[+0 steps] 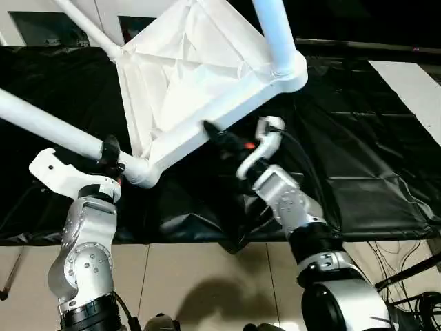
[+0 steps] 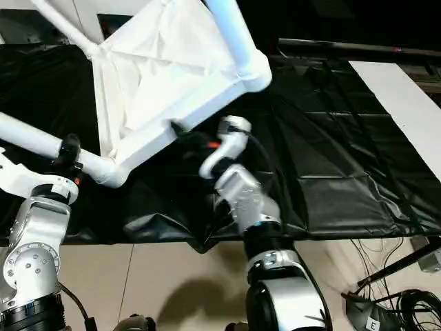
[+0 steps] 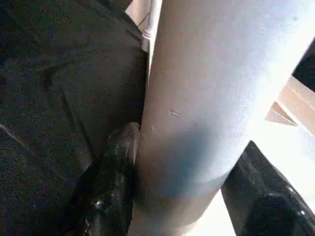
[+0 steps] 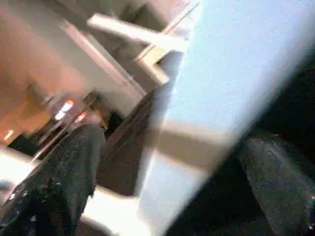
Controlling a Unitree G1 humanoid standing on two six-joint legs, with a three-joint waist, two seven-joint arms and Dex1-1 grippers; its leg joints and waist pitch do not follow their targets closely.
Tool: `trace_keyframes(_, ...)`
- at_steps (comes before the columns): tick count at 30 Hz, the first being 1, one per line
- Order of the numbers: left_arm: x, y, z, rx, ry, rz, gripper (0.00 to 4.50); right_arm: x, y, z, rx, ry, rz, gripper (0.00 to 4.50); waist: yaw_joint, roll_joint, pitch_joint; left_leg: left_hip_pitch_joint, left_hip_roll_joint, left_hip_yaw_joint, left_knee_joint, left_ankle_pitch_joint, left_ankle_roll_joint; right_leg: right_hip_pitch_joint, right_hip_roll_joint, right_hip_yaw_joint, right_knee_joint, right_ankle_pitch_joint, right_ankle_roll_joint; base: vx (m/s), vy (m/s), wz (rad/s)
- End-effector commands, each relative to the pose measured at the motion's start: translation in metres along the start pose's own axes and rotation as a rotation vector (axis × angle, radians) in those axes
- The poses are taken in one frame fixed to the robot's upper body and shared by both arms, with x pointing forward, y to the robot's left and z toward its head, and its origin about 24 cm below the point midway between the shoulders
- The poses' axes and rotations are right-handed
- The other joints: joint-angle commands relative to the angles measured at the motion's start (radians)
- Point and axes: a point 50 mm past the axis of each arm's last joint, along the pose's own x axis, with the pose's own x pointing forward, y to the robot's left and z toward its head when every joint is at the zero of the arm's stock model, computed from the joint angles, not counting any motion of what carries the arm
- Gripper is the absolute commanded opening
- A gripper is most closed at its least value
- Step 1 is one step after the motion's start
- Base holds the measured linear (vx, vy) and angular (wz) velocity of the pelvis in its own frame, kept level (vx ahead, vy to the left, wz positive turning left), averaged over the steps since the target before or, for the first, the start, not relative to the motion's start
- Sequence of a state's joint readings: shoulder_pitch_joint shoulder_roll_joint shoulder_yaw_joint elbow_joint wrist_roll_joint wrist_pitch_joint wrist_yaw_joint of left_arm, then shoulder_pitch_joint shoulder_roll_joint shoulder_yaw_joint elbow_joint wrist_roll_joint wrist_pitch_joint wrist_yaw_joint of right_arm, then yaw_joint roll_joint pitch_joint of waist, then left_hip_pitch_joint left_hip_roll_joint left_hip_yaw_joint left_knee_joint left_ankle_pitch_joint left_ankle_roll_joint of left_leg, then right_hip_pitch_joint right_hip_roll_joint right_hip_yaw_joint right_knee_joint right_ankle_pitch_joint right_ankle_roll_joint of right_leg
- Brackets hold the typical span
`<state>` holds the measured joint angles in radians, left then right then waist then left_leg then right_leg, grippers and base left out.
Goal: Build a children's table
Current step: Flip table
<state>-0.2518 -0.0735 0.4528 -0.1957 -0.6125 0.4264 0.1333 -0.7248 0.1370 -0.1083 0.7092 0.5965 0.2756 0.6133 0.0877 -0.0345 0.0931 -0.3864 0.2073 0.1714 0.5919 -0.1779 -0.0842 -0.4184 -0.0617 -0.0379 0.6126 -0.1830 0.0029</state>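
Above the black sheet [image 1: 358, 172] that covered the work surface, the children's table [image 1: 200, 89] hung tilted with its ribbed underside facing the camera, its top raised off the sheet and slanting up and away. Three of its legs showed in their corner sockets: one leg [image 1: 48, 124] ran out from the near-left corner toward the left edge of the head view, another leg [image 1: 275, 31] rose from the right corner socket, and a third leg [image 1: 86, 24] reached off from the far corner. Left of the near corner socket, the left claw [image 1: 110, 153] was clamped about the first leg, its black fingers [image 3: 115, 162] pressed on either side of the round white shaft, about half spread. Under the near long rim of the top, the right claw [image 1: 215, 132] stood at nearly its full spread, the rim's edge lying between its fingers [image 4: 64, 177] without a clear grip
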Motion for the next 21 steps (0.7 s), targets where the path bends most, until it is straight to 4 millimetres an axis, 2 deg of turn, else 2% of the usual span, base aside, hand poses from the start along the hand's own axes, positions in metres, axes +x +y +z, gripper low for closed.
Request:
trace_keyframes(1, -0.001, 0.006, -0.026, -0.019, 0.123, 0.026, 2.17, 0.019, 0.034, -0.009, -0.002, 0.012, 0.179, 4.5, -0.003, -0.006, -0.068, 0.013, 0.018, 0.005, -0.068, -0.093, 0.051, 0.048, -0.057, 0.034, -0.057, -0.098, -0.173, 0.0, 0.0, 0.0)
trace_keyframes(7, 0.001, 0.003, -0.027, 0.005, 0.136, -0.002, 2.11, 0.012, 0.034, 0.003, 0.029, -0.049, 0.202, 4.5, -0.004, -0.004, -0.062, 0.017, 0.02, 0.005, -0.071, -0.117, 0.04, 0.045, -0.056, 0.035, -0.059, -0.11, -0.179, 0.0, 0.0, 0.0)
trace_keyframes(11, 0.002, 0.001, -0.03, 0.033, 0.156, -0.036, 2.08, 0.021, 0.027, 0.005, 0.042, -0.067, 0.106, 4.5, -0.003, 0.0, -0.056, 0.019, 0.02, 0.005, -0.075, -0.15, 0.025, 0.041, -0.056, 0.036, -0.065, -0.148, -0.171, 0.0, 0.0, 0.0)
trace_keyframes(13, 0.002, -0.002, -0.031, 0.047, 0.163, -0.049, 2.07, 0.029, 0.02, 0.003, 0.037, -0.045, -0.012, 4.5, -0.009, 0.0, -0.054, 0.019, 0.019, 0.003, -0.078, -0.178, 0.007, 0.039, -0.057, 0.034, -0.067, -0.192, -0.171, 0.0, 0.0, 0.0)
trace_keyframes(15, 0.002, -0.003, -0.032, 0.061, 0.168, -0.06, 2.07, 0.031, 0.02, 0.004, 0.045, -0.051, -0.02, 4.5, -0.008, 0.003, -0.051, 0.02, 0.019, 0.003, -0.079, -0.198, -0.001, 0.036, -0.057, 0.036, -0.07, -0.212, -0.16, 0.0, 0.0, 0.0)
trace_keyframes(17, 0.002, -0.005, -0.033, 0.076, 0.174, -0.075, 2.07, 0.035, 0.023, 0.006, 0.062, -0.057, -0.01, 4.5, -0.008, 0.001, -0.053, 0.017, 0.019, 0.003, -0.078, -0.177, 0.005, 0.04, -0.056, 0.036, -0.066, -0.171, -0.154, 0.0, 0.0, 0.0)
trace_keyframes(21, 0.003, -0.007, -0.033, 0.092, 0.177, -0.09, 2.07, 0.037, 0.024, 0.006, 0.067, -0.063, -0.019, 4.5, -0.009, 0.001, -0.053, 0.016, 0.018, 0.004, -0.077, -0.148, 0.017, 0.041, -0.055, 0.035, -0.062, -0.131, -0.166, 0.0, 0.0, 0.0)
